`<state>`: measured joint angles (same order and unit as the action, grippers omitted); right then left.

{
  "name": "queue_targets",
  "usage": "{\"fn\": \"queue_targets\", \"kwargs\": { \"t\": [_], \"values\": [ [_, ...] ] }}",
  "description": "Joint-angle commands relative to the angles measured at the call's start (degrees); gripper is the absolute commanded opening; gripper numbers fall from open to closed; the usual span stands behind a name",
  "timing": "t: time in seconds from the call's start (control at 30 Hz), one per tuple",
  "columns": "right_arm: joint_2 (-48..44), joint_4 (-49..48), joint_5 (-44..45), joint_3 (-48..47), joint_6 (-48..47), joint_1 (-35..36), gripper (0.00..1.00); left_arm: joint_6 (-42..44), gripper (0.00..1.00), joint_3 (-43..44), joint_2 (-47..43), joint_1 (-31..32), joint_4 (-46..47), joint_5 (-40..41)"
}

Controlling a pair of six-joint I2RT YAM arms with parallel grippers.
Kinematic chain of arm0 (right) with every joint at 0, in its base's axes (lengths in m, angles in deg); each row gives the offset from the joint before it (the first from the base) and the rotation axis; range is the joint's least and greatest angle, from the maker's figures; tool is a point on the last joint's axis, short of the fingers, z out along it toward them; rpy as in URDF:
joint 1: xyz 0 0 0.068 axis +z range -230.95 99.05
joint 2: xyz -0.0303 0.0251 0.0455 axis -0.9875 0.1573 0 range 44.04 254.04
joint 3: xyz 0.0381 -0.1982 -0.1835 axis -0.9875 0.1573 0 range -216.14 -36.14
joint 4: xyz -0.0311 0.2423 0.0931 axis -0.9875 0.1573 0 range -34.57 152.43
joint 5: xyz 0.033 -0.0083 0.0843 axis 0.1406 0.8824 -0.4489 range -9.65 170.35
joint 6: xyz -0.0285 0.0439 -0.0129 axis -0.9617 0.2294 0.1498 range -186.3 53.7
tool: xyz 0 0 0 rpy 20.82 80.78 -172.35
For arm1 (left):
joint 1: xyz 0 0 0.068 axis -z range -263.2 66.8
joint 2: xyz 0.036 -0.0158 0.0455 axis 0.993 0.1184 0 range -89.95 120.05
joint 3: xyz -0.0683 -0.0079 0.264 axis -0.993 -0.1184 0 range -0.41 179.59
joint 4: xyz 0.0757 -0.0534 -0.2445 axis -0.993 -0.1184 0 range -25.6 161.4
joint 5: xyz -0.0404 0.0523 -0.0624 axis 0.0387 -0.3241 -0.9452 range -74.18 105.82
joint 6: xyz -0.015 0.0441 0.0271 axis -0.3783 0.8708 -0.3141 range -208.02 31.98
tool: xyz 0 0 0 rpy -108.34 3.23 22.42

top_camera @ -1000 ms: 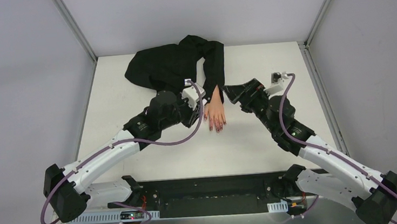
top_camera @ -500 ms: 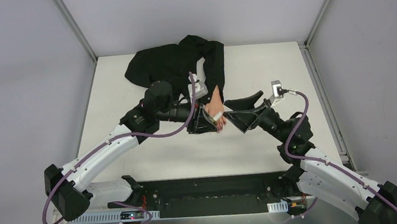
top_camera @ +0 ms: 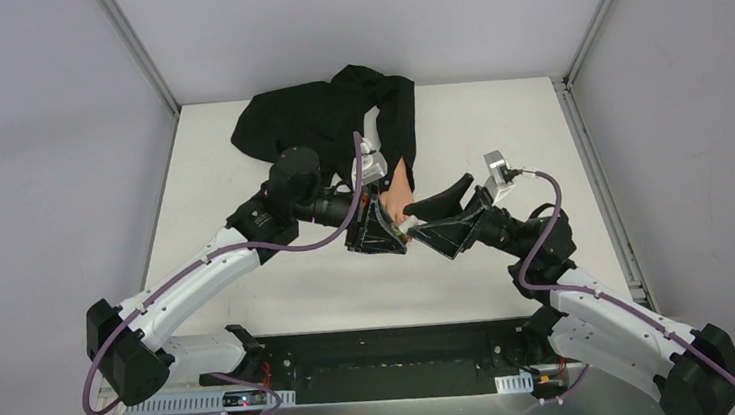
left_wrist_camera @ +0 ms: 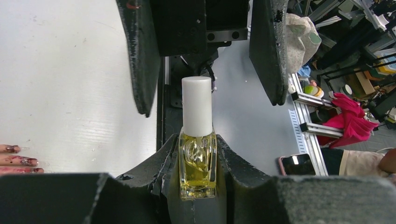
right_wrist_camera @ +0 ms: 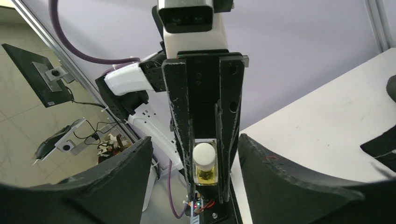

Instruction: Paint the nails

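My left gripper [left_wrist_camera: 197, 154] is shut on a small yellowish polish bottle [left_wrist_camera: 197, 161] and holds it nearly level with its white cap [left_wrist_camera: 196, 105] free. My right gripper [right_wrist_camera: 195, 140] is open and faces the left one; its two fingers [left_wrist_camera: 140, 56] stand on either side of the cap without touching it. The bottle also shows in the right wrist view [right_wrist_camera: 204, 164], cap end on. In the top view both grippers meet over the mannequin hand [top_camera: 400, 199] and hide its fingers. Three dark red nails [left_wrist_camera: 27, 161] show at the left edge of the left wrist view.
The black sleeve and garment [top_camera: 326, 121] lie bunched at the back of the white table [top_camera: 497, 126]. Grey walls and metal posts close in the table on the left, back and right. A black strip runs along the near edge [top_camera: 386, 351].
My left gripper has turned to the right with the bottle, over the fingers. My right gripper has swung in from the right of the hand and now faces the bottle cap.
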<state>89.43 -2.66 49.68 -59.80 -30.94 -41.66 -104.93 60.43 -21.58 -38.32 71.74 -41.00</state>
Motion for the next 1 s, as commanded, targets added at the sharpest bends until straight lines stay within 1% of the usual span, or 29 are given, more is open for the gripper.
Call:
{"fn": "queue_targets", "kwargs": {
  "t": [0.0, 0.07, 0.17, 0.3, 0.37, 0.53, 0.77, 0.83, 0.97],
  "values": [
    [-0.5, -5.4, -3.0, -3.2, 0.2, -0.2, 0.66, -0.5, 0.00, 1.7, -1.1, -0.4, 3.9, -2.2],
    [-0.5, -5.4, -3.1, -3.3, 0.2, -0.2, 0.62, -0.6, 0.00, 1.7, -1.1, -0.4, 4.0, -2.1],
    [-0.2, -5.2, -4.0, -3.7, 0.2, -0.2, 0.52, -0.5, 0.00, 1.5, -1.2, -0.4, 4.1, -1.9],
    [0.5, -4.4, -4.6, -4.4, 0.0, -0.2, 0.46, -0.5, 0.00, 1.4, -1.4, -0.3, 4.1, -1.9],
    [0.7, -4.4, -4.6, -4.4, -0.1, -0.2, 0.41, -0.5, 0.00, 1.4, -1.4, -0.4, 4.2, -1.8],
    [0.8, -2.3, -4.6, -4.8, -1.3, -0.2, 0.26, -0.5, 0.00, 1.3, -1.4, -0.4, 4.3, -1.8],
    [0.8, 2.0, -3.9, -5.8, -3.3, -0.1, 0.00, 0.1, 0.00, 0.7, -2.5, -0.6, 4.3, 0.0],
    [0.9, 3.1, -2.8, -6.2, -3.2, -0.1, 0.00, 0.9, 0.00, 0.1, -3.3, -0.9, 4.3, 2.0],
    [1.6, 10.7, 0.9, -8.9, -3.5, -0.2, 0.00, 4.6, 0.00, -2.2, -5.8, -1.0, 4.3, 10.1]
  ]
}}
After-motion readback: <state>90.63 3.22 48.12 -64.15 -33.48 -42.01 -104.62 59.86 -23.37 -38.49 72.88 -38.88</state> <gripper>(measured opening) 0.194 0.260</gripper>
